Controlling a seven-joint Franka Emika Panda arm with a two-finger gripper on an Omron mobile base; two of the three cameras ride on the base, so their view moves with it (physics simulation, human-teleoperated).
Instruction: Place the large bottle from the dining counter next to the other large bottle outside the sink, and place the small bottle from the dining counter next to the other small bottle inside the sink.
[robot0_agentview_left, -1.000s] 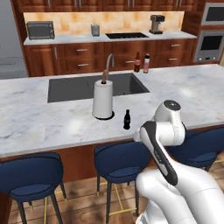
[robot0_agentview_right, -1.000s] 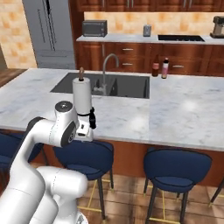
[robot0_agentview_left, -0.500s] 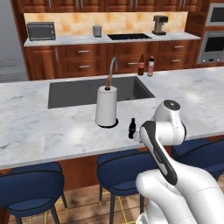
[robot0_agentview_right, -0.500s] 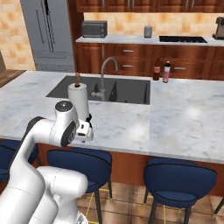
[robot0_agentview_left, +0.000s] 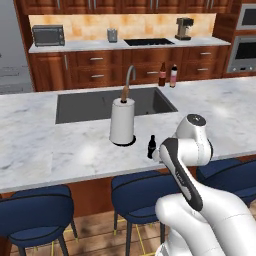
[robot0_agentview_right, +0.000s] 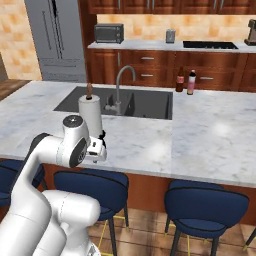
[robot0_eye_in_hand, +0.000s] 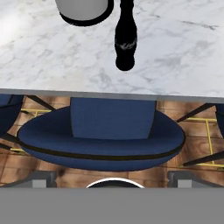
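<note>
Upright near the front edge of the marble bench (robot0_agentview_left: 60, 145), the small black bottle (robot0_agentview_left: 151, 146) stands just beside a white paper towel roll (robot0_agentview_left: 122, 121) on its dark base. Beyond the roll lies the dark sink (robot0_agentview_left: 90, 105) with its curved faucet (robot0_agentview_right: 122, 85). Farther back, at the bench's far edge outside the sink, the brown bottle (robot0_agentview_left: 162, 74) and the pink bottle (robot0_agentview_left: 173, 76) stand side by side. Just short of the small bottle, the robot's jaws hang released, holding nothing, above a blue stool (robot0_eye_in_hand: 100, 135).
</note>
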